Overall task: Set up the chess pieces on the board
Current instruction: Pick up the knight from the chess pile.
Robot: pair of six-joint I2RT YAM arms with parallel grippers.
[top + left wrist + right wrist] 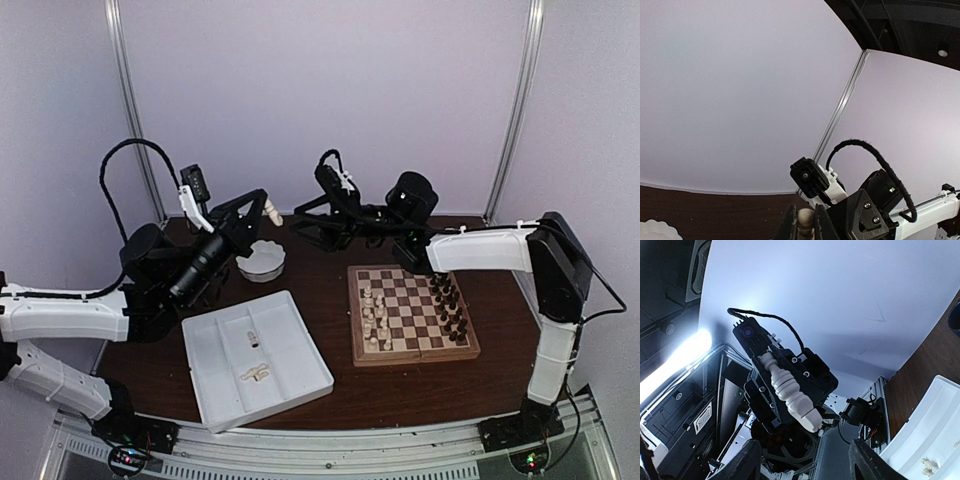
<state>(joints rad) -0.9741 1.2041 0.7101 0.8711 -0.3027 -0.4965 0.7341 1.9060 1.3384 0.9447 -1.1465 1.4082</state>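
The board (412, 345) lies right of centre, with cream chess pieces (375, 312) on its left columns and dark chess pieces (450, 305) on its right. My left gripper (262, 203) is raised above the back of the table. It is shut on a cream chess piece (271, 213), whose round head shows between the fingers (790, 225) in the left wrist view. My right gripper (300, 225) faces it from the right, open wide with nothing between its fingers (747, 460). In the right wrist view the held cream piece (790, 390) hangs just beyond them.
A white divided tray (290, 330) at front left holds a few cream pieces (255, 373). A small white scalloped bowl (262, 262) sits behind it, under the left gripper. Walls and metal posts close off the back.
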